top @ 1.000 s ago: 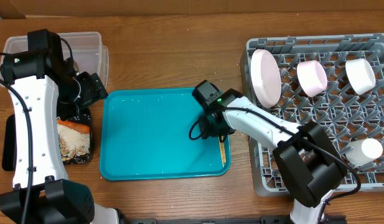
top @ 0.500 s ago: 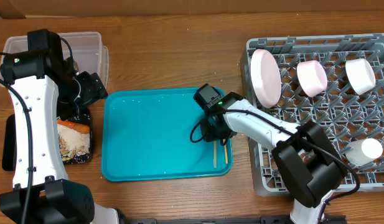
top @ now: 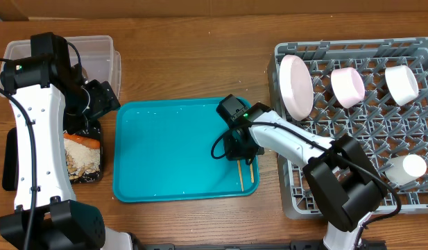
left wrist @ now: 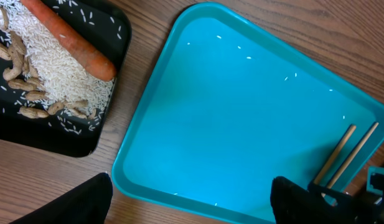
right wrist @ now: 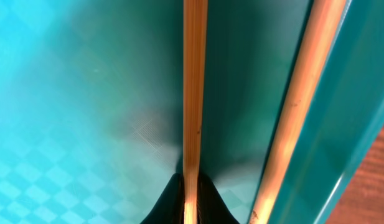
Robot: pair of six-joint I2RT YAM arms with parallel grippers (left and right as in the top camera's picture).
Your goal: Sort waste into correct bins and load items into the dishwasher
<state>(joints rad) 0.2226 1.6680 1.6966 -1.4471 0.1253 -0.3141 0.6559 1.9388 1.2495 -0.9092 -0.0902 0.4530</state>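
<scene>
One chopstick (right wrist: 195,93) lay flat on the teal tray (top: 172,146), near its right wall. The right gripper (right wrist: 193,202) was closed down over it, its black fingertips pinching the stick from either side. A second chopstick (right wrist: 297,106) lay free just beside it, against the tray's wall. The left gripper (left wrist: 192,200) hovered over the tray's left edge, fingers spread wide and holding nothing. Beside it sat a black tray (left wrist: 55,134) with rice, a carrot and peanuts. A grey dish rack (top: 279,173) stood to the right on the wooden table (top: 193,62).
</scene>
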